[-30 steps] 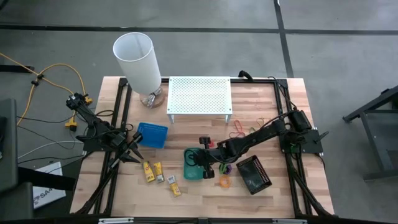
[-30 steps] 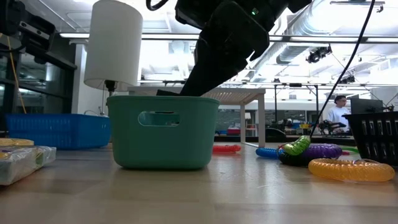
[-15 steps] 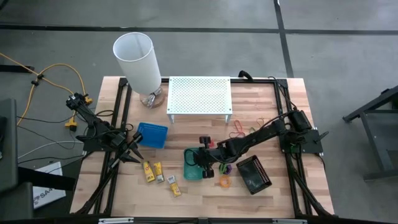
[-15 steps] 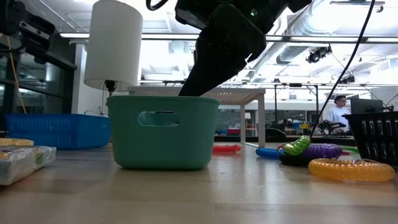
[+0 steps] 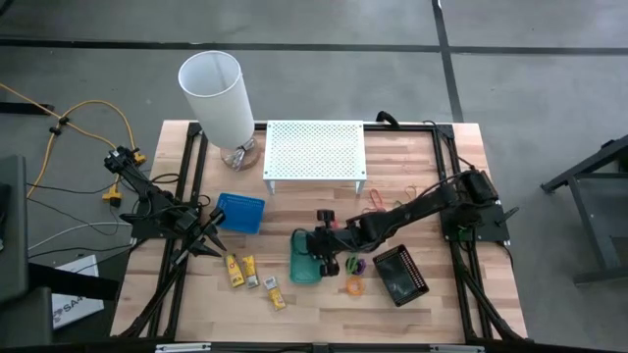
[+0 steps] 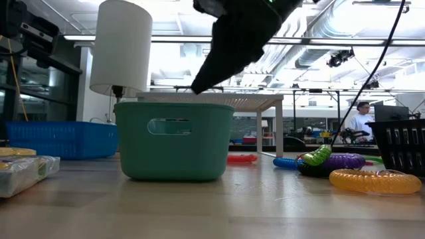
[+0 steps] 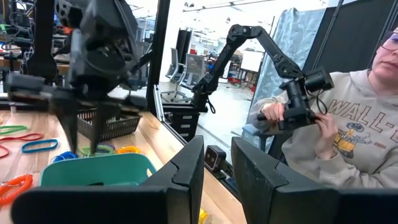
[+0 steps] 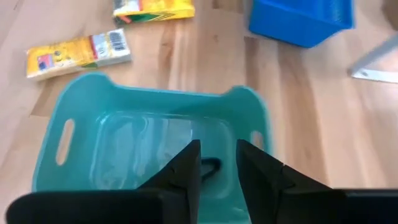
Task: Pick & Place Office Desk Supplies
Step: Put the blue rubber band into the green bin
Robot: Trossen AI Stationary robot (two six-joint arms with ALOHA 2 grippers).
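Note:
The green tray (image 5: 302,263) stands near the table's middle. My right gripper (image 8: 217,149) hovers just above its rim, slanting down, open, with nothing between the fingers. A small dark clip (image 8: 211,167) lies on the tray's floor (image 8: 149,149). Yellow-and-white blocks (image 5: 240,271) lie on the table left of the tray. Coloured rings (image 6: 342,162) lie to its right, an orange one (image 5: 353,286) nearest the front edge. My left gripper (image 5: 216,245) waits at the table's left edge, open and empty.
A blue tray (image 5: 239,213) sits left of centre and a black tray (image 5: 400,275) at the front right. At the back stand a white perforated shelf (image 5: 314,152) and a white lamp (image 5: 216,98). Beyond the table sits a person (image 7: 348,137).
My right gripper has risen: in the low view its fingertips were down behind the green tray's rim and now stand above it. The tray has stayed where it was.

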